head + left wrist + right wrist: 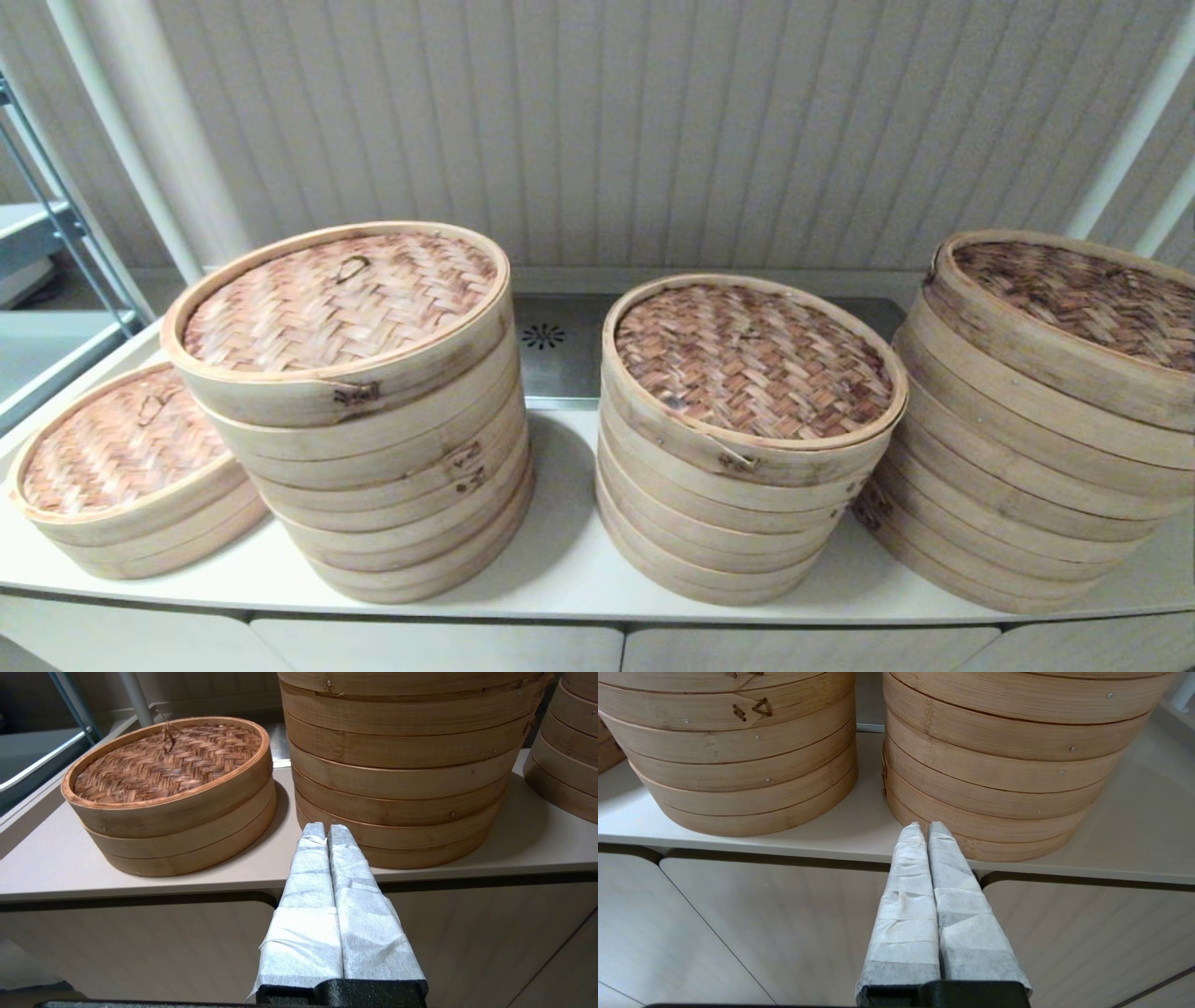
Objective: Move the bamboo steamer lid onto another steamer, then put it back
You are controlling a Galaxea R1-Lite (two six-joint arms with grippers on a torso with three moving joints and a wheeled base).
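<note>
While both arms sit low before white counter (560, 560), left gripper (327, 833) and right gripper (924, 830) pressed closed, empty — bamboo steamer lid (121, 443) far left on short stack; ribbed wall (653, 121) behind.

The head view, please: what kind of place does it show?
Probably a kitchen or food-service counter. Four stacks of bamboo steamers stand on a white countertop with cabinet fronts below, and a steel panel with a small drain-like opening sits behind them.

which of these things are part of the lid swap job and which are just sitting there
Job: bamboo steamer lid on the short far-left stack; left gripper, shut, before the counter; right gripper, shut, likewise.
Standing by: tall stack with a stitched-rim lid; middle dark-lidded stack; far-right dark-lidded stack; metal rack.
</note>
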